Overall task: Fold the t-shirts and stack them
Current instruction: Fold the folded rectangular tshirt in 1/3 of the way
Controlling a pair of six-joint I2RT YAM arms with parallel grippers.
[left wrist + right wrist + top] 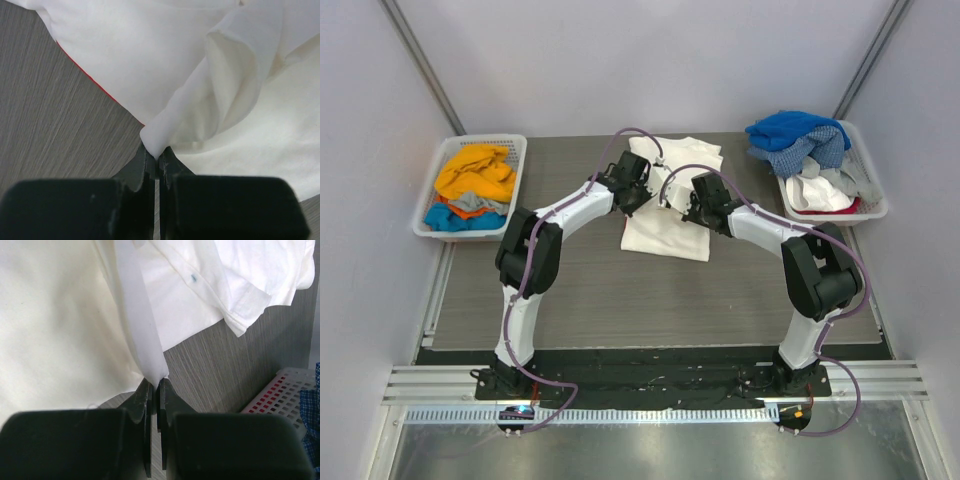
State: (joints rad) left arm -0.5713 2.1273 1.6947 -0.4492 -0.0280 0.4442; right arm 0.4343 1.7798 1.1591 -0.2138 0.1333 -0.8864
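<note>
a: what's in the baskets?

b: the left basket [430, 215], at the far left corner of the surface [650, 300], holds an orange shirt [475, 172] on top, a grey shirt [470, 203] under it and a teal-blue shirt [450, 218] at the near end. the right basket [870, 205], at the far right corner, holds a bright blue shirt [798, 128] heaped over a blue-checked shirt [800, 155], with a white-and-grey bundle [820, 192] nearer the front.

a: and the shirt between them?

b: the white t-shirt [665, 235] lies mid-surface toward the far side, partly doubled over and creased, its near part flat. a thin red line [85, 75] shows along one edge. the left gripper [156, 159] is closed tight on a pinched fold of it. the right gripper [154, 387] is likewise clamped on a narrow strip of the same shirt.
</note>
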